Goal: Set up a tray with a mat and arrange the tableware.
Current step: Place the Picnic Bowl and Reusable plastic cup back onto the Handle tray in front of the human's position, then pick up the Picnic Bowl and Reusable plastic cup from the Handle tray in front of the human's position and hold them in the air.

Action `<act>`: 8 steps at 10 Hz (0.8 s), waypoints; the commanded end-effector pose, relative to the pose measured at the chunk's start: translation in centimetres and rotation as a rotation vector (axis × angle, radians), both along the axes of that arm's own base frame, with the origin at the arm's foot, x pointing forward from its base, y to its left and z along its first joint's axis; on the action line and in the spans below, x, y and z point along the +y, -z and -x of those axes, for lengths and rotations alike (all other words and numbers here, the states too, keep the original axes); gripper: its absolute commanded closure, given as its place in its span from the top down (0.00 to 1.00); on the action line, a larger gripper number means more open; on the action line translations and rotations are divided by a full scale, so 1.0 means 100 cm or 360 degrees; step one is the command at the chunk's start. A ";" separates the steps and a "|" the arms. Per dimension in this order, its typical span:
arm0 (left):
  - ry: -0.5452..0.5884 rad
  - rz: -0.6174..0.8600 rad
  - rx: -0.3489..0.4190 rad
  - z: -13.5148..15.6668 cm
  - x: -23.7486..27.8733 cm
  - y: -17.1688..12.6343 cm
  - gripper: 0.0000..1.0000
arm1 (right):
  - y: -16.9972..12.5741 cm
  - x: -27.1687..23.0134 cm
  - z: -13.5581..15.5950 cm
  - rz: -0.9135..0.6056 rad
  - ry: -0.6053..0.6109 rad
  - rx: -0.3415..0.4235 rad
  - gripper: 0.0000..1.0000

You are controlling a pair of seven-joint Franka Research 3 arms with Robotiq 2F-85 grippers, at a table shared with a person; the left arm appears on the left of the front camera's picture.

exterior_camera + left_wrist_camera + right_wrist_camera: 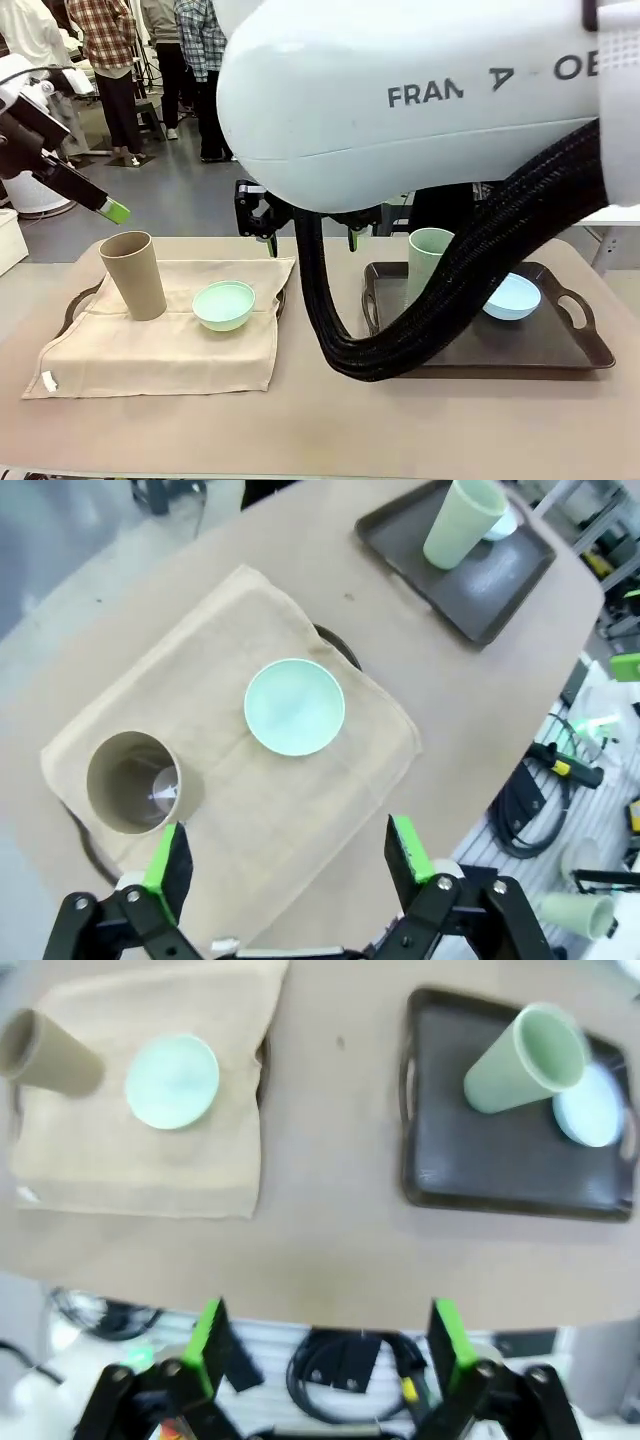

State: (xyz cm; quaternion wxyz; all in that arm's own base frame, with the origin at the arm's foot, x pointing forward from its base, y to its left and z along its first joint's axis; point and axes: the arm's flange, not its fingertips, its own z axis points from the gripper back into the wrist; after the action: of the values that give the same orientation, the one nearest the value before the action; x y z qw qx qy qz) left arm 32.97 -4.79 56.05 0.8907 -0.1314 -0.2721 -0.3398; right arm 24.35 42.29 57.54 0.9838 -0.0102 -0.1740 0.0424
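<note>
Tan tapered cup (133,275), mint round bowl (223,304) on beige cloth mat (150,352); your left gripper (285,845), right gripper (325,1325) spread wide (both empty).

Left gripper (285,852), right gripper (327,1328): jaws spread, empty, aloft.

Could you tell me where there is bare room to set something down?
Free: the mat, its near half, before tan cup and mint bowl; the table between mat and dark tray; that tray's near half. Crowded: its far side, by green cup and blue bowl.
</note>
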 end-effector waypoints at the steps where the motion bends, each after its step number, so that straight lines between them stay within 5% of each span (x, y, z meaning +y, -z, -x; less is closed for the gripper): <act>1: -0.0037 0.0028 -0.0016 -0.003 -0.005 0.013 1.00 | -0.012 0.009 0.004 -0.0089 0.0005 -0.0085 1.00; 8: -0.0037 0.0028 -0.0016 -0.003 -0.005 0.013 1.00 | -0.012 0.009 0.004 -0.0089 0.0005 -0.0085 1.00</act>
State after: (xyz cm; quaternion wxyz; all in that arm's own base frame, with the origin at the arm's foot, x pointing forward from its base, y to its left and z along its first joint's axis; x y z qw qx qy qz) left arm 33.33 -5.02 54.80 0.8864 -0.1422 -0.2815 -0.3389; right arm 24.12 43.27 59.09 0.9794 0.0081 -0.1971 0.0436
